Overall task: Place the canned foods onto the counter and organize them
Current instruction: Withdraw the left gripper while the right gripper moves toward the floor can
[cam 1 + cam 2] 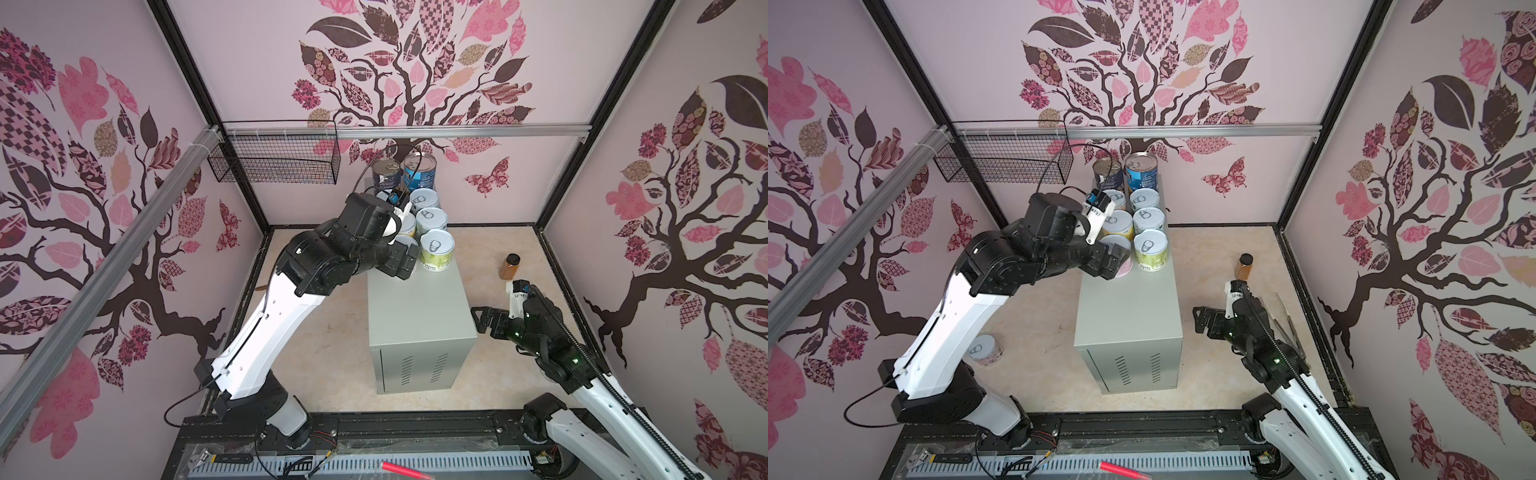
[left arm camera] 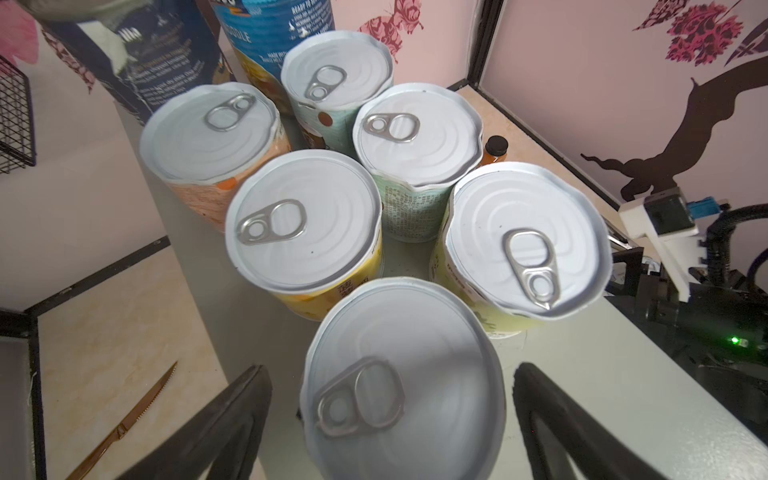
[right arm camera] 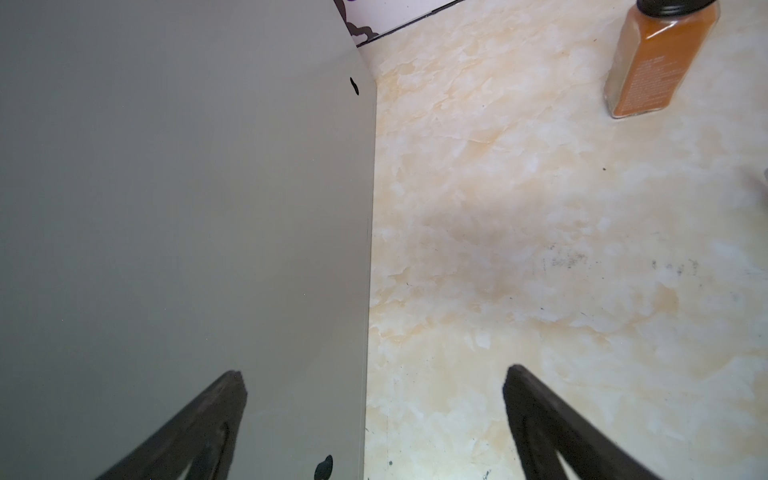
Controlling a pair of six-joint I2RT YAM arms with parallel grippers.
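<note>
A wrench (image 1: 208, 458) and a red stick (image 1: 405, 469) lie on the front rail that carries both arms. Beyond the rail, on the floor left of the worktop (image 1: 415, 303), a lone short can (image 1: 984, 349) with a pull-tab lid stands upright close to the left arm. It shows in a top view only. A knife (image 2: 124, 424) lies flat on the floor on that same side.

The right end effector (image 1: 482, 318) hangs just beside the worktop's right wall. It is released, with its fingers spread wide and nothing between them.

The left end effector (image 2: 390, 370) reaches over the middle of the worktop. It is released too: its fingers flank the pink-labelled can (image 1: 1125, 266) with a sliver of gap on each side. That can stands on the flat top by its own weight.

Just beside it stands a yellow-green can (image 1: 436, 249). Behind this pair come a yellow can (image 2: 303, 224) and a pale green can (image 2: 415, 133). Behind those are a peach can (image 2: 208, 137) and a teal can (image 2: 336, 66). All are upright and packed in two rows. At the far end stand the two tall tins, a dark-labelled tin (image 1: 386, 172) and a blue-labelled tin (image 1: 419, 168), side by side.

An amber jar (image 1: 510, 266) stands on the floor right of the worktop, well apart from it. A wire basket (image 1: 274, 162) hangs on the back wall.
</note>
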